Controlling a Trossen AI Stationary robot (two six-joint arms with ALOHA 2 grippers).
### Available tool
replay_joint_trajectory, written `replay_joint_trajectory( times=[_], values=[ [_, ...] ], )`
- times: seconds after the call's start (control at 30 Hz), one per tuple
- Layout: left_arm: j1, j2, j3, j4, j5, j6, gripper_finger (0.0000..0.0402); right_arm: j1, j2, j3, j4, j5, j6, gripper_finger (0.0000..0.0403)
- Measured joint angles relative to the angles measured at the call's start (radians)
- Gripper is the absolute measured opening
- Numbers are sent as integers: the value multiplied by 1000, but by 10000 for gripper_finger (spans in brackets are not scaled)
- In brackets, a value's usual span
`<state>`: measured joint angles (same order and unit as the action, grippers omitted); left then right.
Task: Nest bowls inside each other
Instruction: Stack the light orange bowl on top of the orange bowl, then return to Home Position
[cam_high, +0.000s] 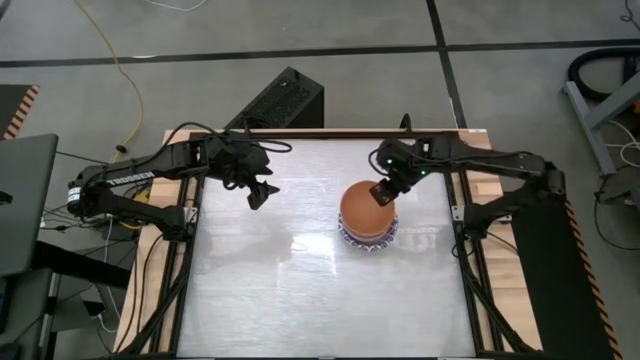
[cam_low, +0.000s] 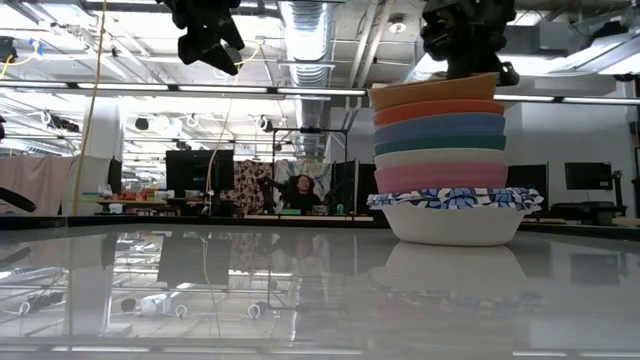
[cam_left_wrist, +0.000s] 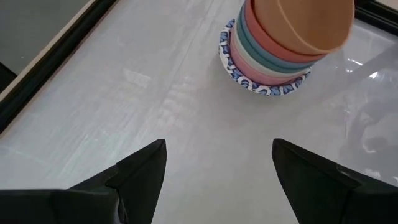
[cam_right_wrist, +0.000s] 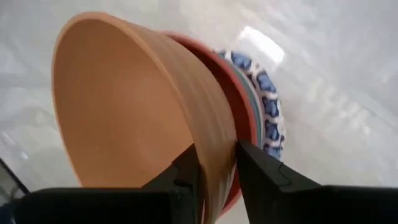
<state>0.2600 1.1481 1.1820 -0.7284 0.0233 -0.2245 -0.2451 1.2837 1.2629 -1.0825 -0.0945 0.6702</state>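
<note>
A pale worktop (cam_high: 250, 300) carries one stack of bowls (cam_low: 452, 160), right of centre. Seven layers can be counted: patterned white at the base, then pink, cream, green, blue and red, with the orange bowl (cam_right_wrist: 124, 99) on top. The right claw (cam_right_wrist: 217, 171) has its fingers either side of that bowl's wall, slightly apart. Nesting looks nearly finished; letting go and lifting clear should follow. The left claw (cam_left_wrist: 217, 180) hovers wide open and empty, well apart.

Two dark, jointed robot arms

White lettering is seen along the left arm (cam_high: 125, 180); a small green light is seen on the right arm (cam_high: 470, 160). Each gripper, left (cam_high: 262, 193) and right (cam_high: 383, 192), is ended by two black, wedge-shaped fingers (cam_left_wrist: 140, 171).
</note>
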Motion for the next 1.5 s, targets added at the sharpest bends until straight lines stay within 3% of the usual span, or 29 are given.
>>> replay_joint_trajectory(
  times=[0.3,0.43,0.83,1.1,1.5],
  values=[
    [0,0,0,-4,7,-2,281,2,47,0,-24,-49,-18,106],
    [0,0,0,-12,8,-10,281,0,45,0,-40,-122,-83,114],
    [0,0,0,-19,-4,-26,281,-9,44,11,-72,-169,-77,204],
    [0,0,0,-22,-4,-27,281,-11,21,62,-123,-166,-76,204],
    [0,0,0,-26,17,-28,281,-15,-76,69,-133,-58,-92,201]
  ],
)
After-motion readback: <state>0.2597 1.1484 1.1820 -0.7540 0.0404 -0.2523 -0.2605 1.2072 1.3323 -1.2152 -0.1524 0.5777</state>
